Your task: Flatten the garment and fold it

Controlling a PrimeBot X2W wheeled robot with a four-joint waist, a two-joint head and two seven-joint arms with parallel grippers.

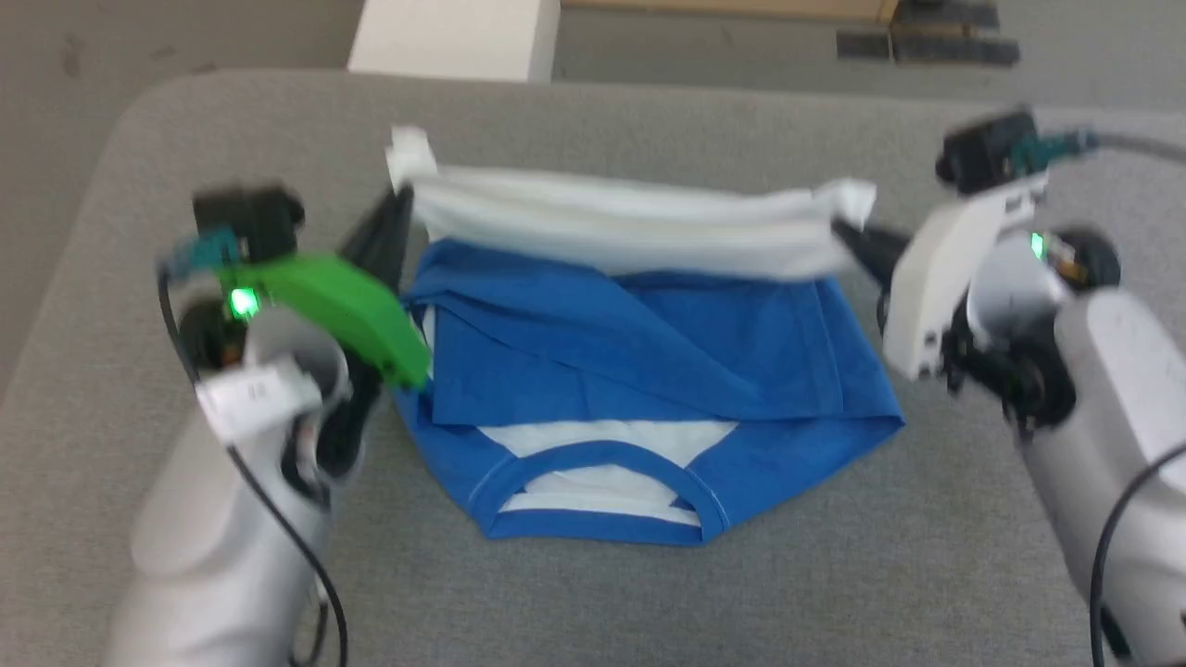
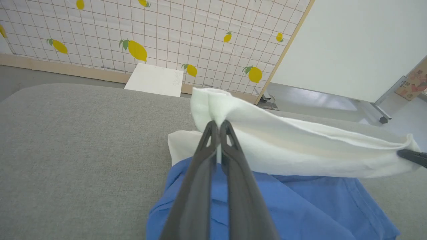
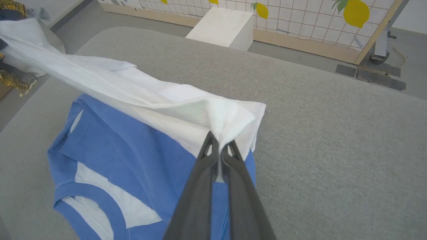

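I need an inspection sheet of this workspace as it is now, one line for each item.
Surface: grey fabric-covered table, rounded corners.
Job's things: garment, blue sleeves folded across it, neckband nearest the robot, white hem held up off the table.
Clutter: yellow plaid cloth past the table's left edge.
Grippers: left gripper shut on one hem corner; right gripper shut on the other.
Cables: dark cable along the left forearm; second cable beside the right forearm.
Surroundings: white block and lemon-print panel beyond the table.

One garment [image 1: 649,343], two claws [image 1: 404,196] [image 1: 839,228], one white block [image 1: 454,37]
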